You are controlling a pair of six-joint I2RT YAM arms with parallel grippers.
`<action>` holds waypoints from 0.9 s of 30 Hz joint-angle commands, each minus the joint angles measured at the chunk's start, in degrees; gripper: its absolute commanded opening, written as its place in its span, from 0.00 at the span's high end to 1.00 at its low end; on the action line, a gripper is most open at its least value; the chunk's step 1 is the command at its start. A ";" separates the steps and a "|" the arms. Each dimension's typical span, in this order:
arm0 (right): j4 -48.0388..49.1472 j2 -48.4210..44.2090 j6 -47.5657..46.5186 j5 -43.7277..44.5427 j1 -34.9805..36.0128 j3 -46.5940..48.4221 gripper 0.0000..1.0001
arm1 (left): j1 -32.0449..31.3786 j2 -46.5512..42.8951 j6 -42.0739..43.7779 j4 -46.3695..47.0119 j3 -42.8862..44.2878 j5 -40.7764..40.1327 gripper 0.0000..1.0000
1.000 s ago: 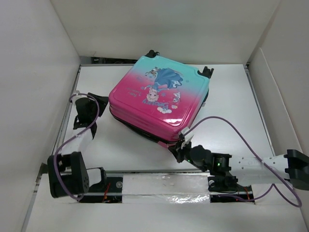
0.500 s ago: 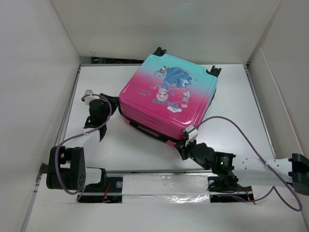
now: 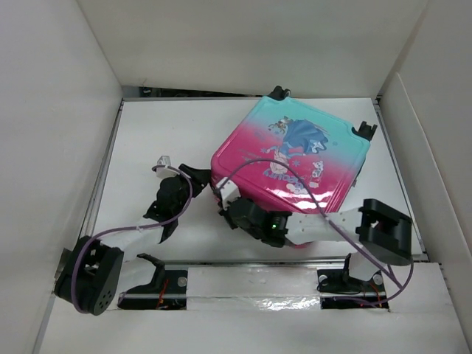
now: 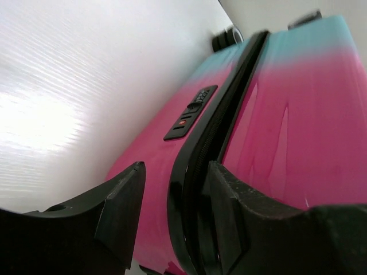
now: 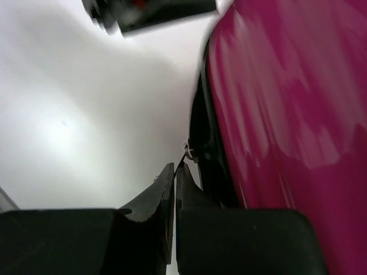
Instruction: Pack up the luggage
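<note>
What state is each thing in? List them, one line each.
Luggage: closed, lying flat, picture side up.
Left gripper: open, astride the zip seam; contact unclear.
Right gripper: shut, tips at the zip pull; grip unclear.

Bright, even light from above. Big white glare on the bench (image 4: 46, 120) (left wrist view). Blurry up close, soft shadows.
</note>
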 commanded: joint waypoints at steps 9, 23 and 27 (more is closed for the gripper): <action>-0.24 -3.05 -7.74 -23.33 5.05 12.44 0.50 | 7.35 -11.75 6.50 -9.02 -4.49 12.89 0.53; -25.38 -53.94 6.12 3.74 -34.02 -5.54 0.93 | 7.88 -12.09 9.05 -9.01 -2.30 12.63 0.52; -31.19 -63.62 9.47 -2.74 -54.92 -10.14 0.10 | 7.88 -11.66 10.19 -8.40 -2.65 13.06 0.52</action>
